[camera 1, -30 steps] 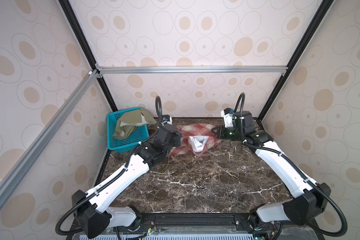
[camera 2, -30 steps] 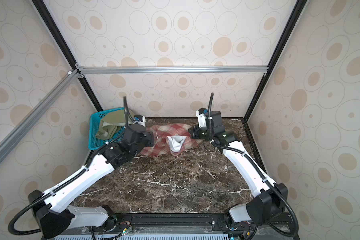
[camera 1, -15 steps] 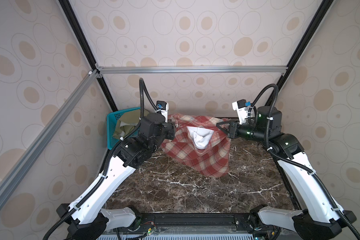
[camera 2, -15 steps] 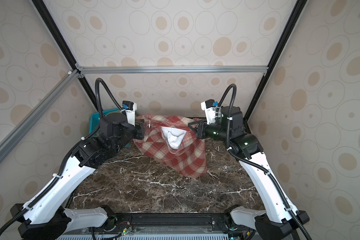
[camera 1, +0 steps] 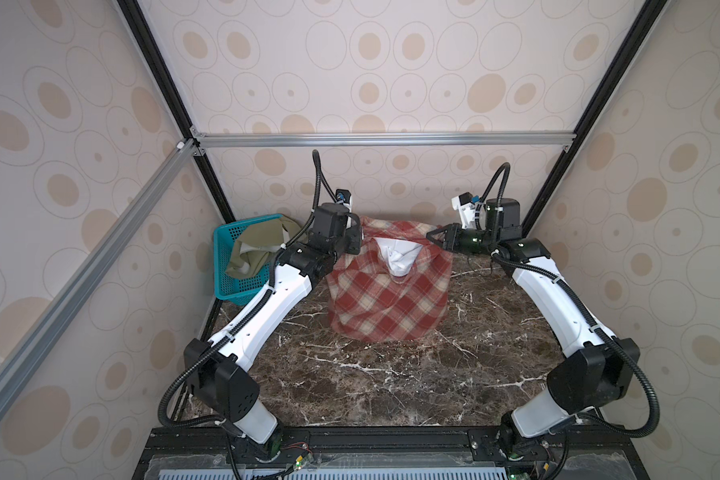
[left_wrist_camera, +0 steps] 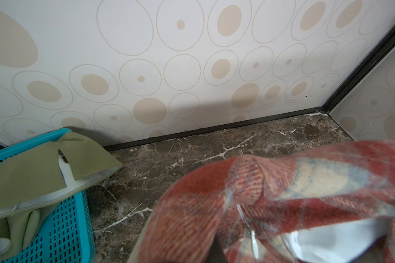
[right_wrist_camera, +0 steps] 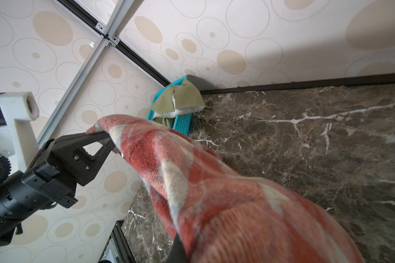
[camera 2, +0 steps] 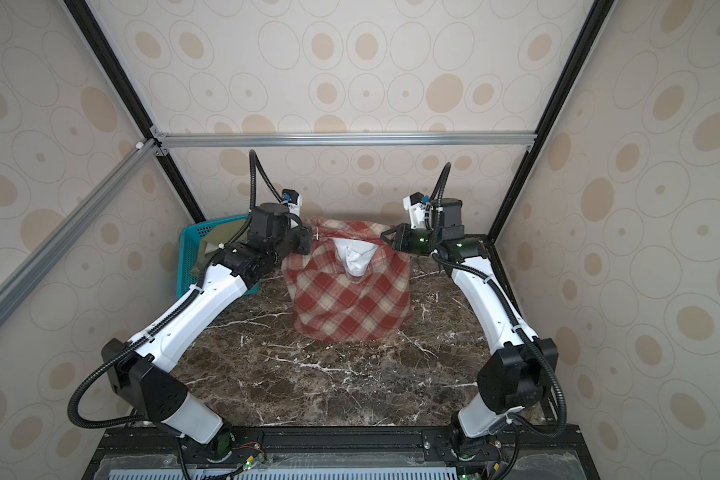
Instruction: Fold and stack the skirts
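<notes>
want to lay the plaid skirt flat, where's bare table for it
Free: the marble tabletop from the hem of the plaid skirt to the front rail. Crowded: back-left corner, teal basket holding the olive skirt.

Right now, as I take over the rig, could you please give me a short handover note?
Left gripper: shut on the plaid skirt's top edge.
Right gripper: shut on the same edge, other end.
Plaid skirt hangs spread between them, hem about at the table. Olive skirt lies crumpled in the teal basket, draped over its rim.
Done: no fold, no stack.
Left: lay plaid flat, fold it; fetch, fold olive; stack.
</notes>
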Robot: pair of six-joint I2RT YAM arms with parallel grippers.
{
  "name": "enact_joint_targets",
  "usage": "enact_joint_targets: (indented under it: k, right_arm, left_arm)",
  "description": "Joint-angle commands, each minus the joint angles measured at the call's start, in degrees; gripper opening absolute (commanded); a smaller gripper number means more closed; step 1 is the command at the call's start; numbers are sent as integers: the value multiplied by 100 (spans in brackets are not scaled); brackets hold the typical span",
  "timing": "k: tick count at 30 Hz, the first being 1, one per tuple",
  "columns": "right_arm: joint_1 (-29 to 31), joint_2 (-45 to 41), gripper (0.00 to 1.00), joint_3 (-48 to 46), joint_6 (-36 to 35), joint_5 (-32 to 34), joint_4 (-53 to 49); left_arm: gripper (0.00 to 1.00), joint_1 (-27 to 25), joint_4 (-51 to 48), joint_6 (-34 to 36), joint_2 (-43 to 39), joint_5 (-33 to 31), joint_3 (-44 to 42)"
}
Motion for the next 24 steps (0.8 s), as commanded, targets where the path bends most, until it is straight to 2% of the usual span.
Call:
enact_joint_targets:
  k: [1, 5, 8, 10, 14, 16, 17, 18, 19, 20, 21, 23, 24]
  right_arm:
    - [-174, -519, 0, 195, -293, 167, 130]
    - [-121, -1250, 0, -819, -283, 280, 260]
    - [102, -1792, 0, -1650, -391, 536, 9]
    - [358, -2201, 0, -2351, -417, 798, -163]
    - [879, -2950, 0, -4048, 189, 898, 117]
    - [1203, -3183, 0, -4966, 601, 1160, 198]
    - [1310, -3232, 12, -5326, 795, 1183, 295]
    - [1399, -3247, 28, -5649, 981, 1159, 352]
    - [1465, -3260, 39, -5853, 1131, 1215, 331]
    - [1517, -3292, 48, -5971, 1221, 1283, 330]
    - [1561, -3336, 55, -6022, 1249, 1420, 285]
    - [1655, -3332, 63, -5871, 1171, 1820, -78]
    - [1712, -3267, 64, -5706, 1051, 1972, -293]
  left_arm:
    - [0, 257, 815, 282, -609, -392, 435]
    - [0, 253, 776, 124, -1059, -89, -70]
    - [0, 220, 447, -289, -1340, 283, -696]
    - [0, 154, 368, -623, -1695, 485, -1487]
    - [0, 58, 181, -1405, -2455, 785, -3273]
    - [0, -13, 137, -1933, -2789, 953, -4365]
    - [0, -25, 91, -2141, -2894, 1066, -4760]
    - [3, -78, 45, -2358, -2963, 1172, -5158]
    - [28, -125, -26, -2546, -3043, 1209, -5450]
    - [50, -186, -109, -2692, -3117, 1147, -5625]
    - [64, -249, -185, -2830, -3229, 1082, -5761]
    - [82, -299, -340, -2995, -3451, 1049, -5918]
    - [85, -299, -467, -3021, -3537, 1028, -5940]
